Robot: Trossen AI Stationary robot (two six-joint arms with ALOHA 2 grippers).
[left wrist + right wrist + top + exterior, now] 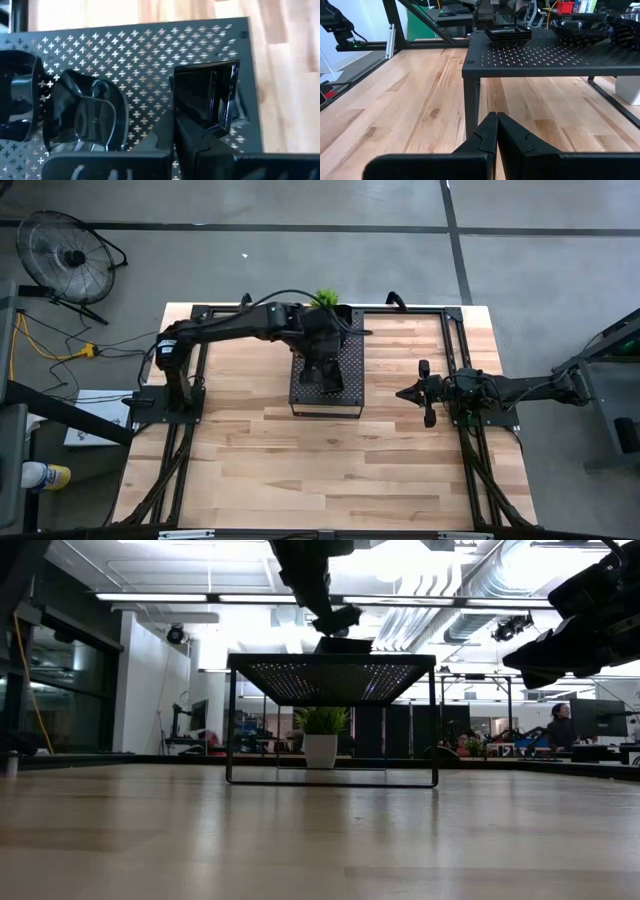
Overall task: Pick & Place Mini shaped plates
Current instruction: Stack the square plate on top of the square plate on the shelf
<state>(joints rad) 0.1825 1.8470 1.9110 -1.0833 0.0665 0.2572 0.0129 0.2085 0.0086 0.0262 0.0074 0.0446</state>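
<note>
From my remote seat I read the table as a clock seen from overhead, twelve at the far edge. Nearest me the bare wooden table (300, 470) lay open. At about three o'clock the right gripper (402, 393) waited low over the wood, its fingers pressed together on nothing, pointing toward the centre. Just beyond the middle, toward twelve, stood the perforated black tray (350, 395), raised on thin legs like a little shelf. Over it the left gripper (173, 131) hung, its jaws closed; I could not tell for certain whether they pinched the rim of the square plate (205, 95) right in front of the fingertips or merely touched it. That plate was glossy black, square with upright walls, and in the right wrist view it looked like the top of a small stack of square plates (507, 34) near the tray's near corner. Beside it on the tray sat a rounded, wavy-rimmed plate (85, 117), equally shiny black, catching light along its folds, and another curved black dish (17, 95) showed partly at the frame's edge. More dark dishes (582, 27) sat farther along the tray. Past the tray, at twelve, stood the small green plant (325, 298) in its white pot.
</note>
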